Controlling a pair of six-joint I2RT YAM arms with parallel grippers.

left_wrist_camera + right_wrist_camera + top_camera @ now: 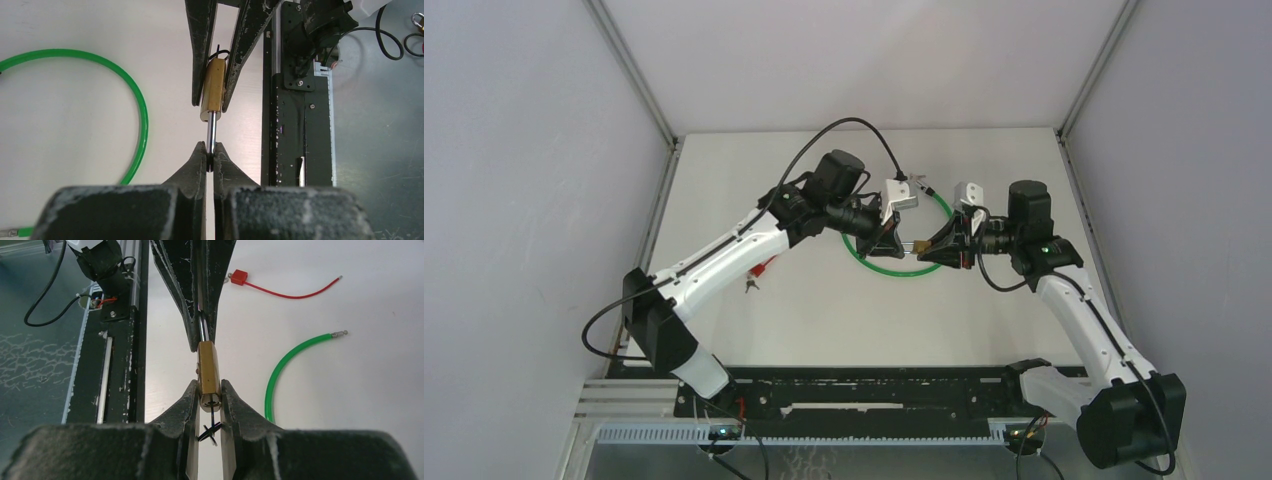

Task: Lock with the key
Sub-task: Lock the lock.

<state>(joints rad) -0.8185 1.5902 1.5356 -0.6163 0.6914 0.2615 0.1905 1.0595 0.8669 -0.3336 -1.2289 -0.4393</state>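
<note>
Two white-and-black robot arms are meeting over the middle of a pale, matte table (824,320), each with one two-fingered tool. Between them they are holding one small padlock (914,246) in the air above the table.

The padlock (208,365) has a rectangular brass body with a smooth, yellowish sheen and a round, polished steel shackle (212,132). The right tool (210,388) is clamping the brass body near its keyhole end, one dark, scuffed, wedge-shaped finger pressing on each flat side. The left tool (210,152) is pinching the steel shackle, its two tapered black fingers closed on the bar with almost no gap. The two tools are pointing at each other, tip to tip, with the lock bridging them.

A thin black wire piece (212,431) is sticking out at the keyhole end; whether it is part of a key cannot be told.

One glossy green plastic-coated cable (886,270) is lying on the table in a round loop beneath the tools, with a small metal tip (341,333) showing at its end. One thin red cord (290,295) with a square red tag (239,276) is lying on the table near the left arm. One black, speckled metal rail (295,130) is running along the near edge of the table.
</note>
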